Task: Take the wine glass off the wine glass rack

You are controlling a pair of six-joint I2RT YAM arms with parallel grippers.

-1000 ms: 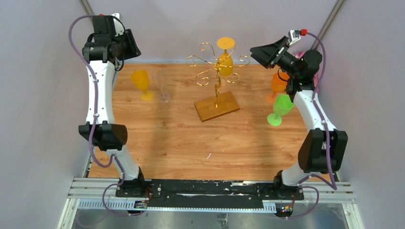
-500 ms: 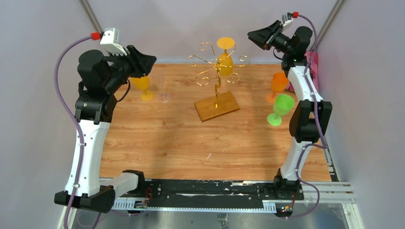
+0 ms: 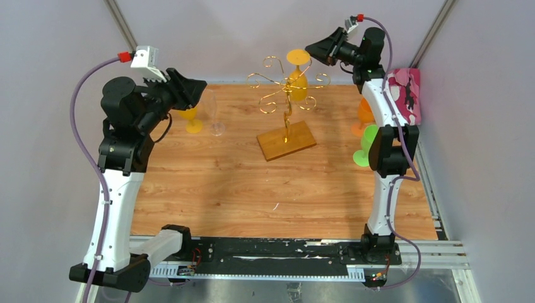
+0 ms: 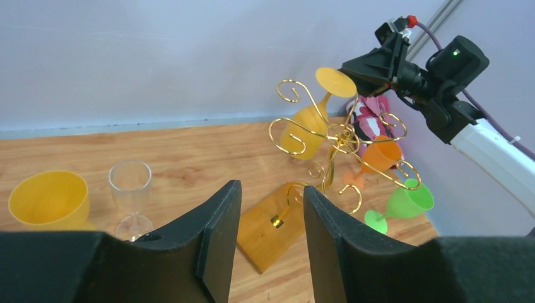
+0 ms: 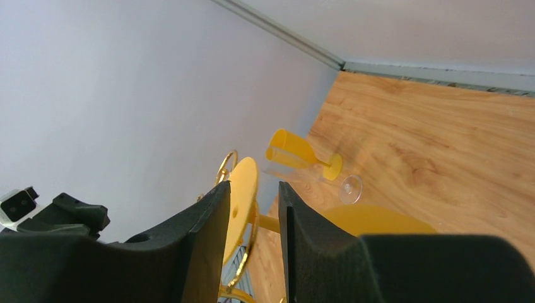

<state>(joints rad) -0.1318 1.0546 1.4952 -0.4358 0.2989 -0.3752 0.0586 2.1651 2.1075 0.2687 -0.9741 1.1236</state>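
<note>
A yellow wine glass (image 3: 298, 81) hangs upside down on the gold wire wine glass rack (image 3: 285, 101), its round foot (image 3: 298, 57) on top. The rack stands on an amber wooden base (image 3: 286, 140). My right gripper (image 3: 309, 49) hovers just right of the foot. In the right wrist view the foot (image 5: 243, 208) shows edge-on in the narrow gap of the right gripper (image 5: 254, 185), close to one finger and apart from the other; nothing is clamped. My left gripper (image 3: 200, 88) is raised at the back left, half open and empty, with the left gripper (image 4: 271, 186) looking towards the rack (image 4: 340, 136).
A yellow glass (image 3: 188, 117) and a clear glass (image 3: 214, 113) stand at the back left under the left gripper. An orange glass (image 3: 364, 112) and a green glass (image 3: 364, 151) stand at the right, partly behind the right arm. A pink object (image 3: 404, 95) lies against the right wall.
The right arm has stretched out and swung left to the glass's foot, and its jaws have narrowed. The left arm unfolded and rose beside the yellow glass, then held.
</note>
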